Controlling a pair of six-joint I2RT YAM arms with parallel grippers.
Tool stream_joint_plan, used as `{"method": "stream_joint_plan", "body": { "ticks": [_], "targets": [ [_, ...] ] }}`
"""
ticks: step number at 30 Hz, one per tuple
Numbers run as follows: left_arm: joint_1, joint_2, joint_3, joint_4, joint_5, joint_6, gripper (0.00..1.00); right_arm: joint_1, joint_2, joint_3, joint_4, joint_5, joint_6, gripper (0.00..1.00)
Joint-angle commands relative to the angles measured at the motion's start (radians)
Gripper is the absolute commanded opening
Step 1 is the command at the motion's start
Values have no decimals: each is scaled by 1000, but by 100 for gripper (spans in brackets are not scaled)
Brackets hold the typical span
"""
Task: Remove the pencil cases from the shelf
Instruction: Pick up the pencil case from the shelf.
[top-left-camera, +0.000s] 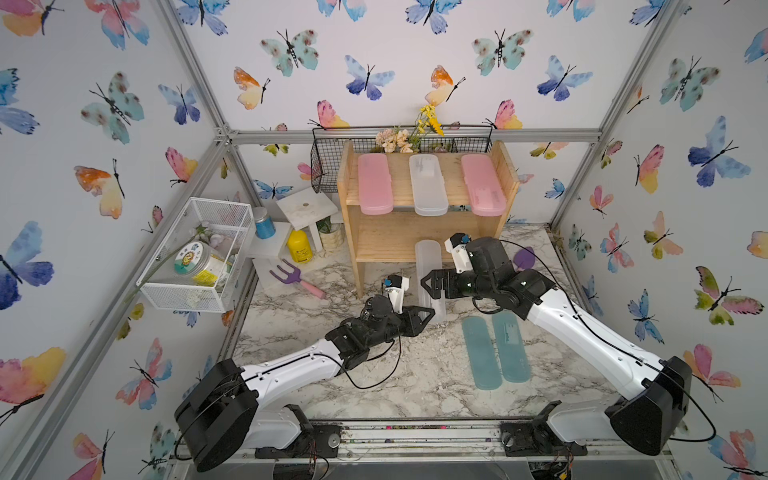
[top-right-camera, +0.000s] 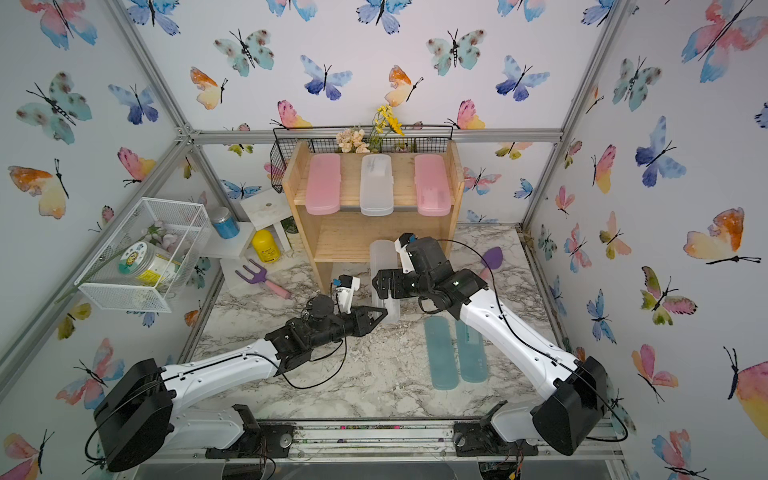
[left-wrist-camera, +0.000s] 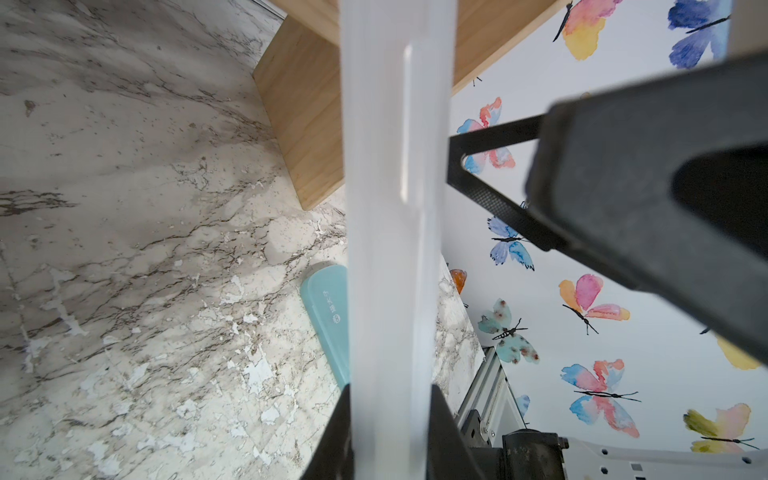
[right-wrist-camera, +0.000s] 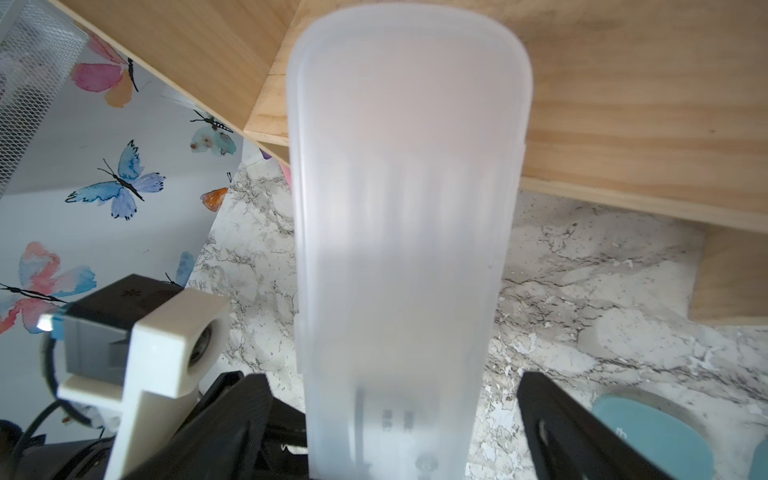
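Pinched frosted white case (top-left-camera: 428, 257) at near end in left tool (top-left-camera: 428, 313), far end over shelf's (top-left-camera: 505, 166) lower-tier edge; held right tool (top-left-camera: 430, 284) spread astride it. Counted two teal cases (top-left-camera: 480, 353) on counter (top-left-camera: 291, 324); judged half left: pink case (top-left-camera: 375, 183), milky case (top-left-camera: 428, 185), second pink case (top-left-camera: 483, 185) on top tier.

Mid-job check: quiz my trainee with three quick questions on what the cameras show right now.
1. How many pencil cases lie on the shelf's top tier?
2. True or false: the right gripper is clamped on the frosted white case between the arms.
3. Which holds that case? A left gripper, B right gripper, C neither.
Key: 1 three; 2 false, its jaws stand open either side; 3 A.
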Motion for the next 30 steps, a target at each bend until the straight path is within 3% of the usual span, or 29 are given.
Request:
{"method": "stream_joint_plan", "body": {
  "ticks": [1,22,24,26,28,30],
  "targets": [
    [-4,-36,-7,19,-30,18,12,6,18,1,33,25,5,99],
    [-10,-66,-11,-2,-33,18,14,40,115,23,94,-41,11,99],
    [-10,-69,-11,-4,-33,20,15,40,119,22,96,-42,16,94],
    [-10,-71,-14,-8,-36,22,20,40,121,22,92,-42,20,90],
    [-10,-74,-16,-14,-39,23,32,40,115,21,88,-35,22,87],
    [-9,-83,-23,-18,-49,23,52,40,103,16,86,-19,24,85]
  ]
}}
